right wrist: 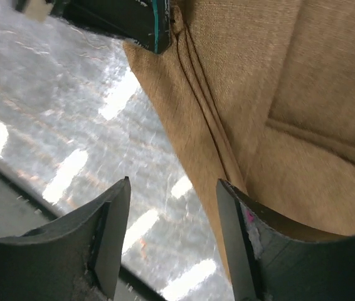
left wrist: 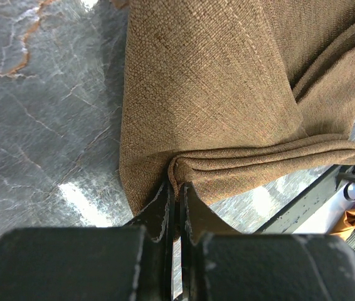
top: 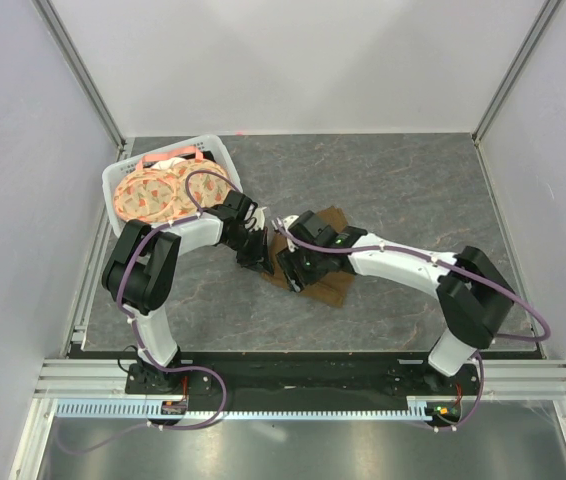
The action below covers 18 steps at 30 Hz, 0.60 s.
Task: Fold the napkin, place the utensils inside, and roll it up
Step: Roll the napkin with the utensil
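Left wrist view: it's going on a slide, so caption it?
Left gripper pinches the brown napkin's folded edge over the grey table.

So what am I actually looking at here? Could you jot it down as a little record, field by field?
surface: grey stone-look table
cloth: brown napkin, folded over in layers, lying mid-table
left gripper: shut, pinching the napkin's folded edge
right gripper: open, holding nothing, poised at the napkin's edge close to the left one
utensil: not visible in any view
far left corner: white basket holding an orange-patterned cloth bag
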Each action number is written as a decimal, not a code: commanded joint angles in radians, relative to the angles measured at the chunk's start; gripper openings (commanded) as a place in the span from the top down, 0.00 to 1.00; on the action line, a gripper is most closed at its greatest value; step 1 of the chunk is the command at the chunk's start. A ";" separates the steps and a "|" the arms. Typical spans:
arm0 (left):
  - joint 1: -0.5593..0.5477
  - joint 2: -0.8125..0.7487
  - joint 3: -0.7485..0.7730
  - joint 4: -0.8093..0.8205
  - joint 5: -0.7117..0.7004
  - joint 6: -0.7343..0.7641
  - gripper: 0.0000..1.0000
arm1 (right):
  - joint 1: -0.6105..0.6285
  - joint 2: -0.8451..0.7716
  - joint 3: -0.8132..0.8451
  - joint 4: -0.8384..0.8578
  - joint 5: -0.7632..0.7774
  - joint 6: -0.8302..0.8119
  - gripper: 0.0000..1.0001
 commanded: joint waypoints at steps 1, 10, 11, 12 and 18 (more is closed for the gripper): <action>0.005 -0.019 0.020 -0.026 -0.005 0.041 0.98 | 0.027 0.058 0.035 0.071 0.083 -0.052 0.36; 0.005 -0.011 0.024 -0.028 -0.002 0.041 0.98 | 0.119 0.070 0.003 0.185 0.108 -0.148 0.39; 0.005 -0.013 0.024 -0.029 -0.003 0.039 0.98 | 0.123 0.073 0.000 0.191 0.129 -0.151 0.40; 0.007 -0.013 0.024 -0.028 -0.003 0.038 0.98 | 0.125 0.076 -0.003 0.195 0.138 -0.158 0.40; 0.007 -0.016 0.023 -0.029 -0.008 0.038 0.98 | 0.121 0.084 0.012 0.222 0.226 -0.167 0.30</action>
